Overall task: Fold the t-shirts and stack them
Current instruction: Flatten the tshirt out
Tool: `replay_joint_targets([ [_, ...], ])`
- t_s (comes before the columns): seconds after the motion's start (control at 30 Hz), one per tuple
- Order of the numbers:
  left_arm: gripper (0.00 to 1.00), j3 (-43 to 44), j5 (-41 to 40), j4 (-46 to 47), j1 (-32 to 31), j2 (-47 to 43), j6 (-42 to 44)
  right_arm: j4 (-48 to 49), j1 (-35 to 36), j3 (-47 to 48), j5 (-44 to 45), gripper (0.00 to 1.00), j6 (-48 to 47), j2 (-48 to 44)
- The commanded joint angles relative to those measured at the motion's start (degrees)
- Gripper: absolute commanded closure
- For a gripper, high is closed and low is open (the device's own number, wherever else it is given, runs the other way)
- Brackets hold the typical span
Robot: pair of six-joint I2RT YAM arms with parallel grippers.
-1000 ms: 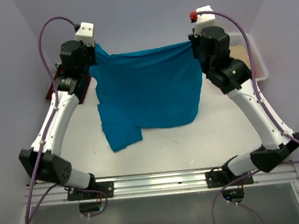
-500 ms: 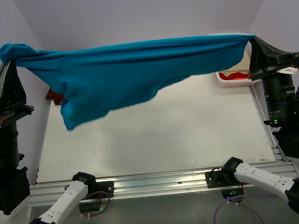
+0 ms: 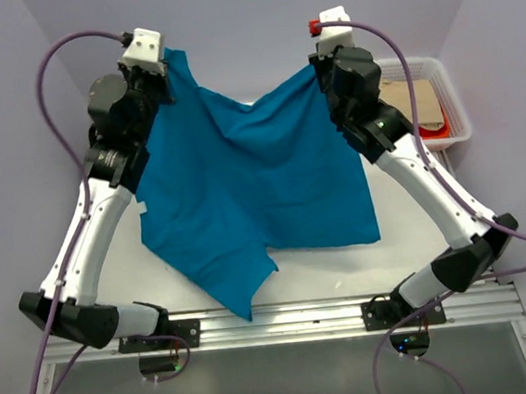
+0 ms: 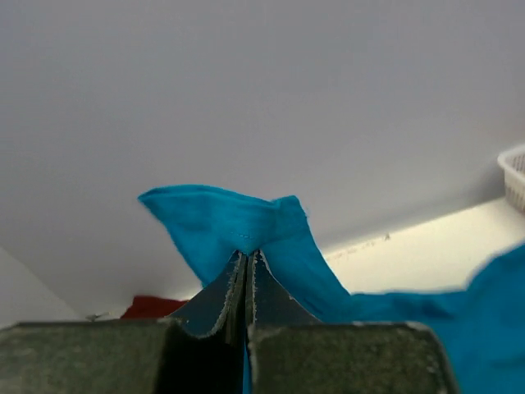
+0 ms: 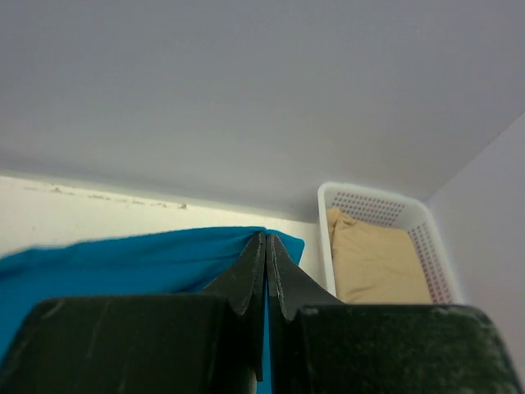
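The teal shirt (image 3: 253, 189) hangs mid-frame, its tail at lower centre by the table (image 3: 407, 239) edge. Left gripper (image 4: 247, 261), upper left, and right gripper (image 5: 266, 246), upper right, each clench a top corner. This looks like the spreading step; next it likely needs laying flat.

Plain pale grey-violet walls (image 3: 254, 11) stood close around a white table (image 3: 406, 230). A metal rail (image 3: 284, 318) ran along its near edge. A white perforated basket (image 3: 456, 99) sat at its far right corner. The light was soft and even.

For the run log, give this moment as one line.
left claw: shut on teal t-shirt; right claw: shut on it; t-shirt: held up, spread
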Motion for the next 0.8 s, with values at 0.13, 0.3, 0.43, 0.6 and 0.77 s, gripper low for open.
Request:
replay_joint_targets([
  [0.13,1.0,2.7,1.3,2.2,0.4,-5.4,-0.7,2.3,0.7,1.2,-4.5,1.0,3.0,-9.3],
  [0.3,1.0,-5.0,2.4,0.3,-1.7,-19.4,-1.0,4.9,10.6,-10.1,-2.3,1.0,-4.0,-24.3],
  [0.43,1.0,-8.7,2.3,-3.1,-2.2,-32.0,-1.0,2.5,12.8,-16.9,-5.9,1.0,-1.9,-35.4],
  [0.6,1.0,-0.4,6.6,-10.6,0.3,-34.9,-2.8,0.1,12.8,-19.1,-8.9,1.0,0.4,-44.1],
  [0.77,1.0,1.0,5.8,-10.5,3.2,-30.2,-4.6,-6.1,12.8,-13.7,10.3,1.0,4.2,-34.7],
])
